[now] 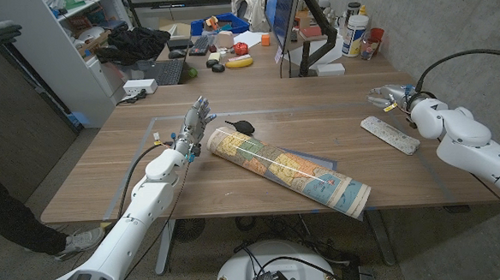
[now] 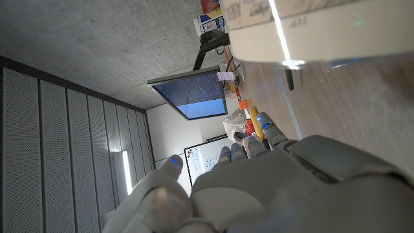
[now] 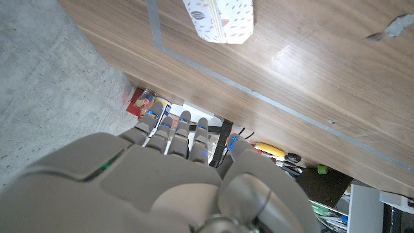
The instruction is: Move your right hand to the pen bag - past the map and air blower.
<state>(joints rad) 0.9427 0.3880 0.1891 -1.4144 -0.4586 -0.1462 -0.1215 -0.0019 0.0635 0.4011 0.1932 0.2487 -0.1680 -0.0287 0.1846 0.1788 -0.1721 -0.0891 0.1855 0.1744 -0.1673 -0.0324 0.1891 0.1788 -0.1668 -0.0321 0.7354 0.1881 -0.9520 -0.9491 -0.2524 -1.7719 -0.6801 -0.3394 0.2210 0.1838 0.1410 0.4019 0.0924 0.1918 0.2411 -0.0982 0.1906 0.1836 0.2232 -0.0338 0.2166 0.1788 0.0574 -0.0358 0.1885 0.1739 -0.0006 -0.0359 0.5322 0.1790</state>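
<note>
Right hand [image 1: 391, 95] hovering empty, fingers apart, just beyond pen bag [image 1: 389, 134] on bench [image 1: 262, 199] right side, already past map [image 1: 286, 170] and air blower [image 1: 243, 125]. Left hand [image 1: 196, 124] waiting open beside map.

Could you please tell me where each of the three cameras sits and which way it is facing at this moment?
Head view: on the robot's head, looking down at the table; both arms enter from the bottom corners, left hand beside the rolled map, right hand near the pen bag.
Left wrist view: on the left wrist, looking along the left hand's palm toward the map and a monitor.
Right wrist view: on the right wrist, looking along the right hand's palm over the table.
Shared: head and right wrist views both show the pen bag.
</note>
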